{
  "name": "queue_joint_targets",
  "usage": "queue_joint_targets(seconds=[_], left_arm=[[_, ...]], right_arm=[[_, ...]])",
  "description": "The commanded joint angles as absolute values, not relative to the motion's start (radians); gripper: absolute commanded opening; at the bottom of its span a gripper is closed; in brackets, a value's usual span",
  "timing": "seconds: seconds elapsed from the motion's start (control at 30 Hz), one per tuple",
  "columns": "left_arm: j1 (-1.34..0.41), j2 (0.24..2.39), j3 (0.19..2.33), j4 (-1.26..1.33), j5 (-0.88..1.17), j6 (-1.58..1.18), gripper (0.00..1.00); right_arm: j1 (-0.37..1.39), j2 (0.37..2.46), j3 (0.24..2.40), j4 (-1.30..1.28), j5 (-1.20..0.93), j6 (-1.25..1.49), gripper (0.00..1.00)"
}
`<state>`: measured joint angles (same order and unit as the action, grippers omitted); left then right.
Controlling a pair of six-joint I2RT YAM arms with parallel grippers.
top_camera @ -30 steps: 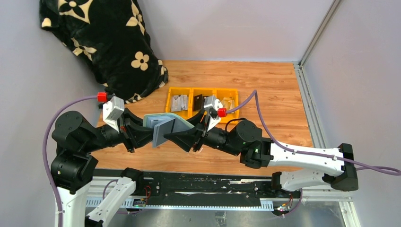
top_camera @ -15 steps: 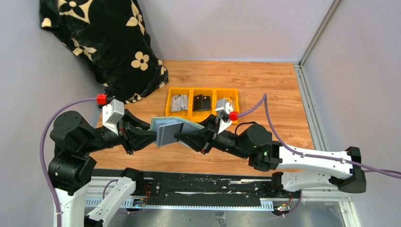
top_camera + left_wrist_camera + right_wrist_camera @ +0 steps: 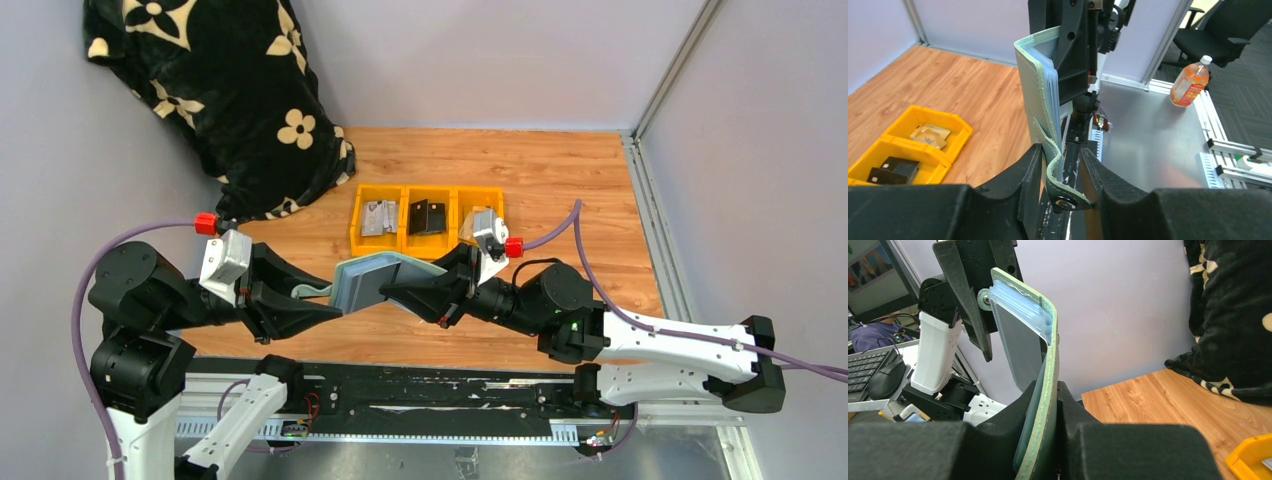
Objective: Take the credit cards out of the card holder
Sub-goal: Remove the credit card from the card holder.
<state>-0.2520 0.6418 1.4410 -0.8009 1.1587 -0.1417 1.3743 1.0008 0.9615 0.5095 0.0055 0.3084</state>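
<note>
Two grippers above the table's (image 3: 560,180) near edge: right gripper (image 3: 1048,385) clamps the card holder (image 3: 370,280) aloft; left gripper (image 3: 1058,150) stands parted around its closing tab (image 3: 1055,165). Likely step: opening it; next, pinch a card (image 3: 1015,295) edge.

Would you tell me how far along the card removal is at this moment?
Done: the card holder is held up in the air, partly open. In hand: the right gripper clamps its cover, and the jaws of the left gripper stand apart around the closing tab. Left: the cards all still sit in the pockets.
</note>
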Motion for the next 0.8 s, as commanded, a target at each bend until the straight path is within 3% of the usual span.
queue_joint_targets(seconds=[0.0,0.2,0.3,0.43,0.67,0.77], left_arm=[[-0.259,0.628,1.429,-0.734,1.274,-0.222,0.34],[-0.259,0.620,1.398,-0.674,1.065,-0.269,0.23],[-0.259,0.620,1.383,-0.665,1.010,-0.277,0.30],[-0.259,0.617,1.364,-0.658,1.063,-0.270,0.32],[-0.259,0.615,1.382,-0.641,1.118,-0.284,0.17],[-0.259,0.613,1.381,-0.587,1.169,-0.353,0.21]], right_arm=[[1.354,1.003,0.962,0.566,0.024,0.295,0.00],[1.354,1.019,0.975,0.577,-0.044,0.296,0.00],[1.354,1.029,0.983,0.577,-0.059,0.298,0.00],[1.353,1.032,0.989,0.577,-0.078,0.300,0.00],[1.353,1.015,0.961,0.613,-0.102,0.296,0.00],[1.351,1.000,0.946,0.612,-0.082,0.296,0.00]])
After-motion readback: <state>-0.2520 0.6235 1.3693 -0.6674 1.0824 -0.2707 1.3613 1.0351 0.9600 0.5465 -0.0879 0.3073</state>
